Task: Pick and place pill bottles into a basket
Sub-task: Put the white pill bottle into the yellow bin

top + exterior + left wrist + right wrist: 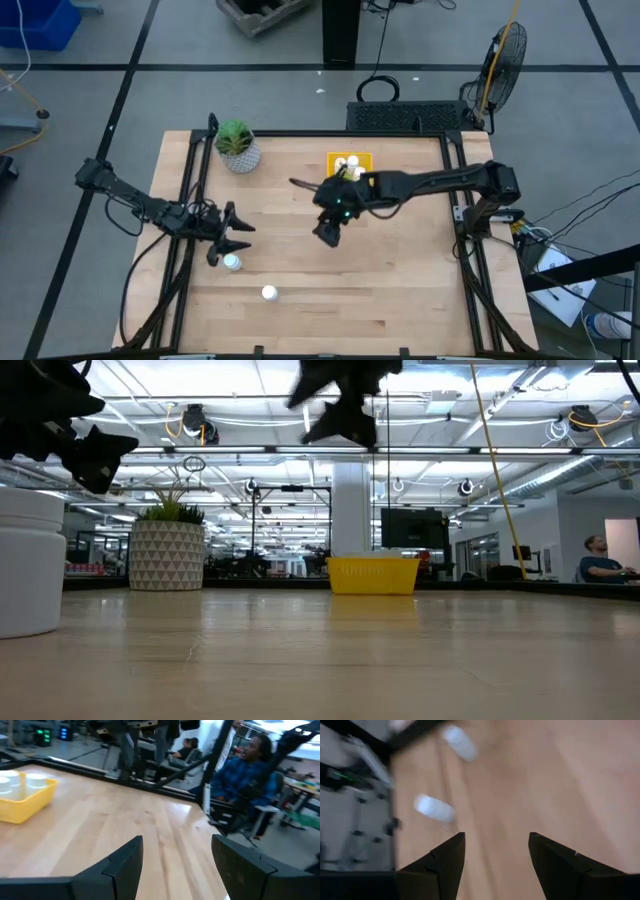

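Three pill bottles [347, 166] (roughly) inside yellow basket [364, 158]; two loose bottles [232, 263] well away from basket. Right gripper [331, 232] spread empty near basket; left gripper [233, 238] spread beside one loose bottle.

Bright, even overhead ceiling lights [440, 405] glare above a softly shadowed wooden table [400, 270], while motion blur smears two pill bottles [434, 809] and the nearest bottle [30, 565] sits out of focus.
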Available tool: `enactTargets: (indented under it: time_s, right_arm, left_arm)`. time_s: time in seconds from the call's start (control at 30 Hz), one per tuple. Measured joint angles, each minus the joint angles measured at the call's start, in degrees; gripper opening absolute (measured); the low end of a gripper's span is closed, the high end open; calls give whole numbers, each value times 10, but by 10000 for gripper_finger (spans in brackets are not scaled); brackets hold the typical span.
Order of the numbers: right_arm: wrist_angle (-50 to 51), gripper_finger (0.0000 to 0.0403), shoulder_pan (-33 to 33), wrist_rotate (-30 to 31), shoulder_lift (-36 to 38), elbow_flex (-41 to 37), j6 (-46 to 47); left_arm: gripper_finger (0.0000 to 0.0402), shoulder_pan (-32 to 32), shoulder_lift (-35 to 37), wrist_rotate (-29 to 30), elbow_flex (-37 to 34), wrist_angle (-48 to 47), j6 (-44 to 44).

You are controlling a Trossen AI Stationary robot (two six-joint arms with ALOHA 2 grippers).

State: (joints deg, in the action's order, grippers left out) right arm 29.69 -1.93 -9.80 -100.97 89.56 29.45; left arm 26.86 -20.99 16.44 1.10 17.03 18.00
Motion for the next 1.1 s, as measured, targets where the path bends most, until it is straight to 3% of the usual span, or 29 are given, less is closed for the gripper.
enactTargets:
  time_s: [0.13, 0.4, 0.6, 0.8, 0.9, 1.0, 1.1]
  right_arm:
    - [-36, 210, -19, -7, -3, 0, 26]
    - [-101, 203, -47, 8, -2, 1, 13]
    - [-107, 193, -74, 51, -2, 1, 49]
    - [-120, 192, -100, 83, -2, 1, 102]
    - [-133, 191, -112, 104, 5, 1, 68]
    - [-119, 172, -131, 148, 20, -2, 40]
    - [-114, 116, -149, 181, 37, -17, 6]
  left_arm:
    - [241, 0, 0, -44, 0, 9, -16]
    - [241, 0, 0, -73, 0, 12, -2]
    - [241, 0, 0, -137, 0, 11, -3]
    - [241, 0, 0, -145, 0, 46, -15]
    - [241, 0, 0, -144, 0, 63, -18]
    - [241, 0, 0, -145, 0, 77, -26]
    - [241, 0, 0, -145, 0, 77, -28]
